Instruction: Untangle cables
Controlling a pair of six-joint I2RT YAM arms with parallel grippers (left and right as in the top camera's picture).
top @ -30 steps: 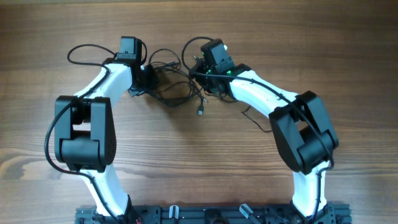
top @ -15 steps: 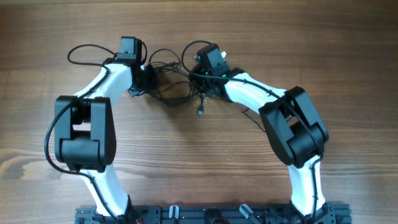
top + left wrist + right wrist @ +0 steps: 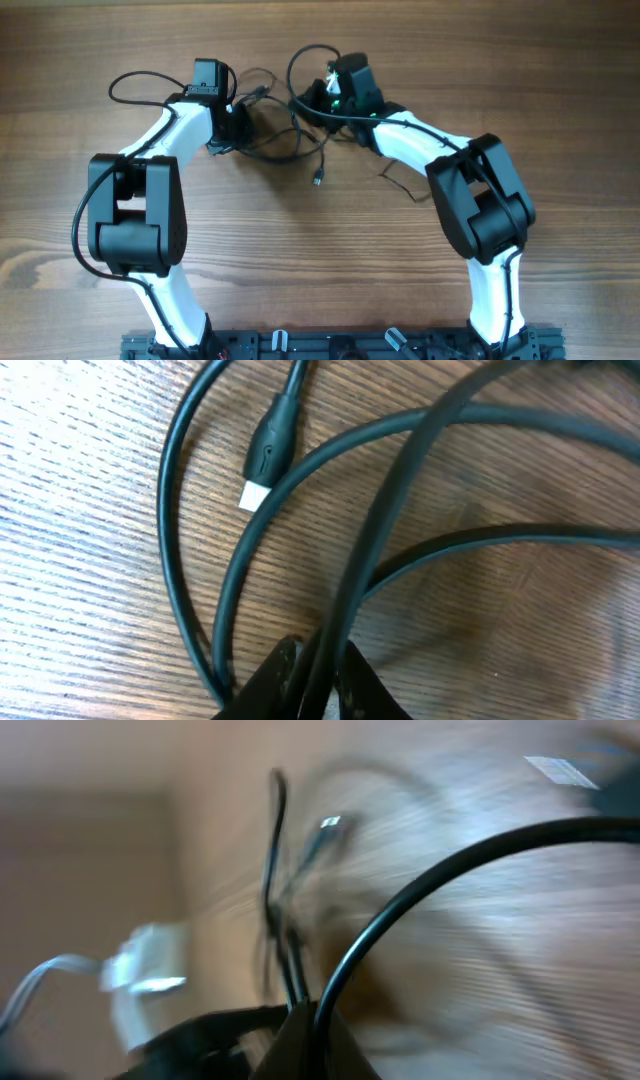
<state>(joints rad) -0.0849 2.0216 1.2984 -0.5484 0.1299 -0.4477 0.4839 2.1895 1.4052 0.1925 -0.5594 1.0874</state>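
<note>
Table: a wooden table (image 3: 320,250) is filling the whole overhead view, spreading away from the black rail (image 3: 330,345) that is running along its near edge.
Grain: brown streaks are running parallel to the rail; a darker knot (image 3: 40,265) is showing in the wood just beyond and outside the rail's left end.
Light: soft, even light is falling on the wood; the area at the left is showing a paler sheen.
Shadows: only faint, soft-edged ones are lying on the surface.
Surroundings: in the right wrist view a blurred beige zone (image 3: 80,900) is appearing past the table edge; whether it is wall or floor cannot be told.
</note>
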